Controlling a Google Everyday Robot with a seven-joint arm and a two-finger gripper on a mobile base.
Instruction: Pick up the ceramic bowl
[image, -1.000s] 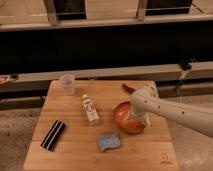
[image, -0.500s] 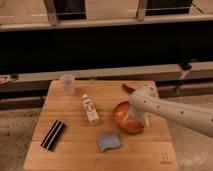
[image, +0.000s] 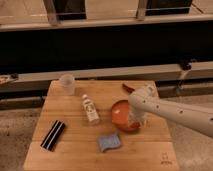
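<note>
- Orange-red bowl (image: 121, 114) sits on the right half of the desk (image: 75, 156), inward of the right edge and roughly midway between front and back.
- Over the last second almost nothing has moved: the bowl has shifted only slightly to the left and the gripper (image: 136, 120) stays low at the bowl's right rim, with the white arm (image: 175, 112) reaching in from the right.
- I judge from this that the approach is over and the grab is being made or settled, with no lift under way yet.
- Whether the gripper has closed on the rim or only rests against it, I cannot tell.
- The bowl seems to lean a little, its open side turned to the left, though this is not certain.
- A blue sponge (image: 109, 142) lies just beside the bowl's front-left side, and a small white bottle (image: 90, 109) lies near on the left.
- A red thing (image: 128, 88) lies behind the bowl, near the back edge.
- The clear cup (image: 66, 83) and a black bar (image: 53, 134) are well apart on the left.
- Straight up looks open, so a vertical lift is likely the safest path, while a drag forward or left would risk knocking the sponge.
</note>
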